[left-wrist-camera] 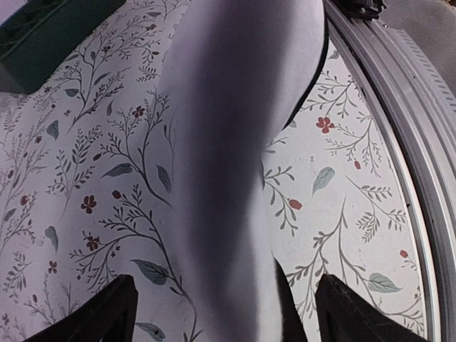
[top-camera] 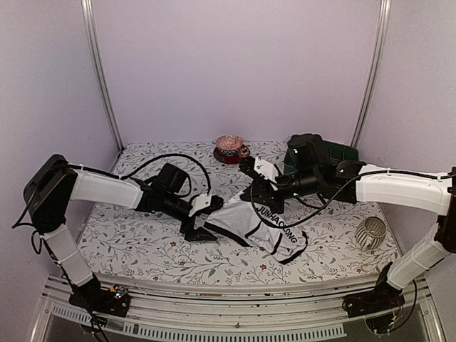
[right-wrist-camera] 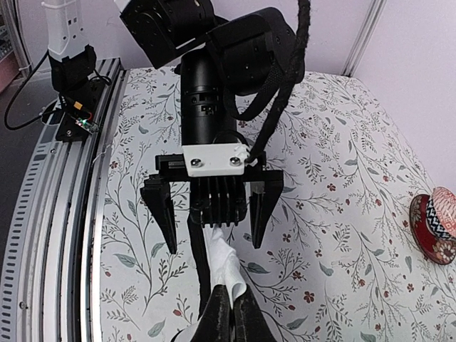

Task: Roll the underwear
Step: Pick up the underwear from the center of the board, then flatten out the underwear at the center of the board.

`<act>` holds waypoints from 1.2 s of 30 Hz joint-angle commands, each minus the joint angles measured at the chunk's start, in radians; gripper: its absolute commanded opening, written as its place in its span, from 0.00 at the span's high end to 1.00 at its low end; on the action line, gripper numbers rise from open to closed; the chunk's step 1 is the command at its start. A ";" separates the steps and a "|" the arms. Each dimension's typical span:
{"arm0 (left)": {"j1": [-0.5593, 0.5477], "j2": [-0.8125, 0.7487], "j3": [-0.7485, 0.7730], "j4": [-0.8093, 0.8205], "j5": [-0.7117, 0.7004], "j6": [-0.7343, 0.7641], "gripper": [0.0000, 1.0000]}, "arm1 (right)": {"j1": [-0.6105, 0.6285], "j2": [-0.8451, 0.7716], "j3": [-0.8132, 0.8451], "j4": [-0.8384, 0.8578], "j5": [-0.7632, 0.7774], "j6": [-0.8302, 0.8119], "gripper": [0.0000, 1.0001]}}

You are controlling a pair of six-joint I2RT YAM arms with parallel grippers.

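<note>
White briefs (top-camera: 242, 221) stretch lengthwise between the arms, one end clenched in the right gripper (right-wrist-camera: 231, 313), the other lying between the left gripper's (right-wrist-camera: 214, 246) released, wide-spread jaws.

This is a robot lab booth. Plain lilac walls (top-camera: 235, 64) close it in on three sides, with bare aluminium posts (top-camera: 100, 71) running up at the upper left and upper right of the top view. A slotted metal rail (top-camera: 235, 317) runs along the bottom edge. Two white-and-black arms, left (top-camera: 107, 189) and right (top-camera: 402, 189), are bolted to it, and loose cables (top-camera: 178, 158) loop over them. In the right wrist view the same rail shows at the left edge, with exposed wiring on it. Only the props look domestic. A flowered cloth covers the tabletop (top-camera: 142, 242), a cup (top-camera: 229, 146) on a saucer stands at the back centre, a green box (top-camera: 338, 153) sits at the back right, and underwear (top-camera: 239, 217) lies in the middle.
</note>
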 commanded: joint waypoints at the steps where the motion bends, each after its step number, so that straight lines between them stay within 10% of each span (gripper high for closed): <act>1: 0.020 -0.027 0.000 0.036 0.010 -0.029 0.15 | -0.007 -0.050 -0.023 -0.024 0.043 0.014 0.98; 11: 0.029 -0.044 0.004 -0.016 0.075 0.004 0.47 | -0.019 -0.084 -0.055 -0.025 0.083 0.014 0.98; 19: 0.031 -0.043 0.022 -0.013 0.073 -0.040 0.98 | -0.024 -0.100 -0.068 -0.025 0.102 0.013 0.98; 36: -0.007 -0.533 0.201 -0.343 -0.251 0.015 1.00 | 0.050 -0.270 0.065 0.012 0.092 0.141 0.98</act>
